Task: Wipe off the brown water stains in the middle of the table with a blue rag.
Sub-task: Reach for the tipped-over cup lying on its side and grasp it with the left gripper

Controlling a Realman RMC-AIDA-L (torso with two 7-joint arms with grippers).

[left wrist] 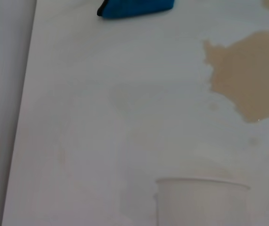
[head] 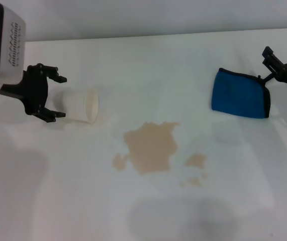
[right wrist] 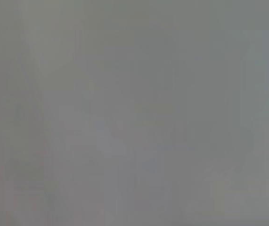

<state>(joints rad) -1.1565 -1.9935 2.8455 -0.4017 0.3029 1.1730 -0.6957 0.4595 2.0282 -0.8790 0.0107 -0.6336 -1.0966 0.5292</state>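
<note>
1. Head view: the blue rag [head: 240,95], folded and black-edged, lies on the right of the white table [head: 148,60]. The right gripper [head: 282,54] is just beside its far corner; it is open. The brown stains [head: 151,146], a big blotch with small spots, sit mid-table. The left gripper [head: 58,96] is spread wide just behind a tipped white cup [head: 80,105].
2. Left wrist view: the cup's rim [left wrist: 202,181], the blotch [left wrist: 249,73], and the rag [left wrist: 136,8] beyond.
3. Right wrist view: plain grey only.

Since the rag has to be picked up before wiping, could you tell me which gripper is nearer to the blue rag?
The right. The right gripper sits just beyond the blue rag, at its far right corner. The left gripper is across the table, open just behind a white paper cup.
</note>
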